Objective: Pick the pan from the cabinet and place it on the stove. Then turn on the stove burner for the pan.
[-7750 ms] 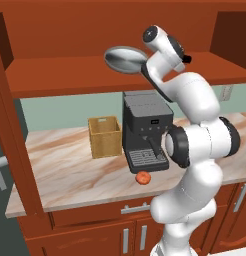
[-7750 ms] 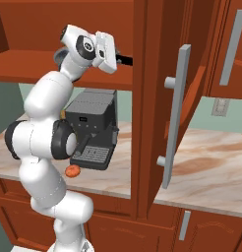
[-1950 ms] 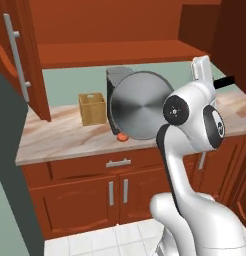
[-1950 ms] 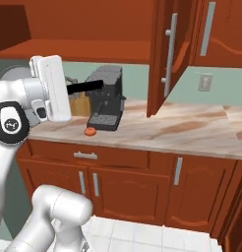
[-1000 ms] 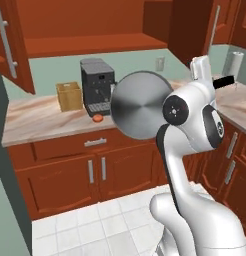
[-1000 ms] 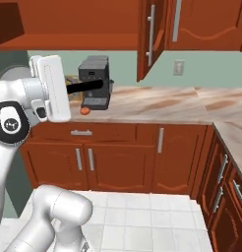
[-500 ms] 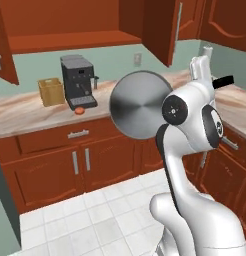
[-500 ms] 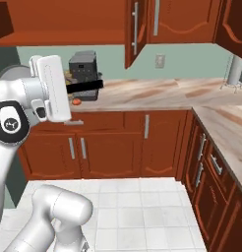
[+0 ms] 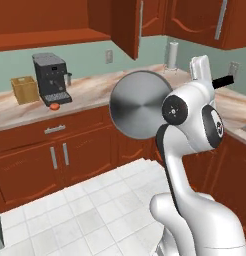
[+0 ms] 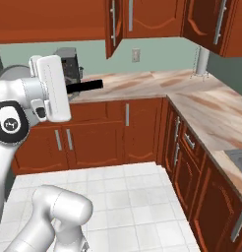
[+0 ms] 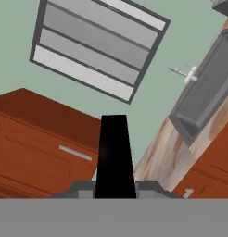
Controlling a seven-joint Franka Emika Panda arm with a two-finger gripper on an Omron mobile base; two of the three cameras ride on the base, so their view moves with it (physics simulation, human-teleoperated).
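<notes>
Fingers [image 11: 83,189] clamped on dark handle [image 11: 115,157] of pan [image 9: 140,104], carried on edge, clear of counter [image 9: 90,92]. Risk: slipping or swinging in grip; striking open cabinet door [image 9: 127,27].

The pan [image 9: 140,104] shows its flat underside in the left base view; its inside is hidden, and the arm covers its right rim. In the right base view the arm hides nearly all of the pan, leaving the dark handle [image 10: 85,86]. In the hand view the handle's near end is cut off at the bottom. The sink [image 10: 238,158] is cut by the right edge.
</notes>
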